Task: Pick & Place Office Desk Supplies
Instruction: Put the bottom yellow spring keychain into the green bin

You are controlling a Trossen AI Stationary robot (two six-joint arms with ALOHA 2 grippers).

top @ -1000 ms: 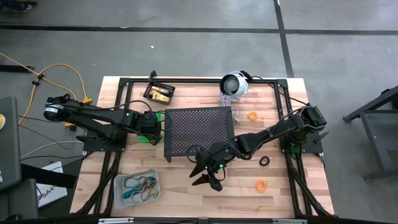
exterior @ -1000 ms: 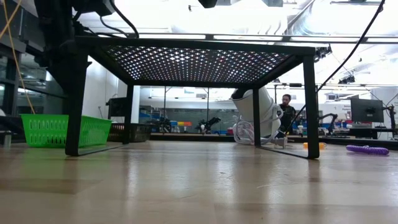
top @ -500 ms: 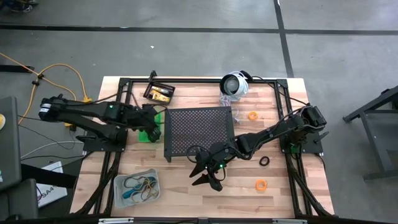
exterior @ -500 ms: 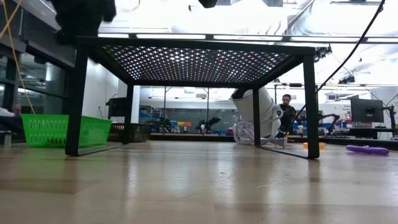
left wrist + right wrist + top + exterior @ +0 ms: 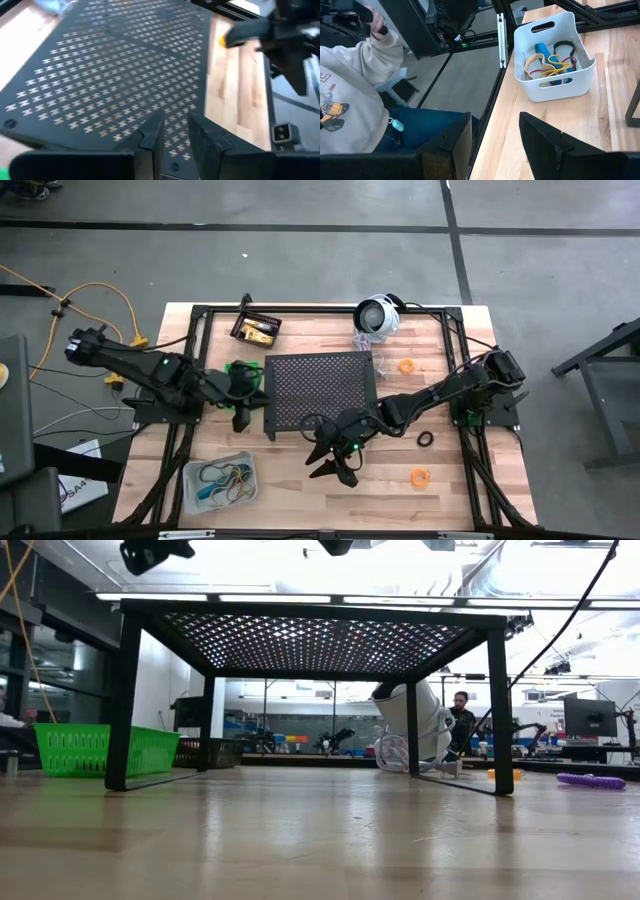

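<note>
clear bin ahead of right gripper | jaws apart, empty

I'm looking into what seems a robotics lab, concrete floor, monitors, ceiling strip lights, other rigs behind

Three small bins sit on the wooden table: one clear plastic bin of rubber bands, one green mesh basket, one black tray. Loose loops: two orange rings, one black ring, one purple loop.
</note>
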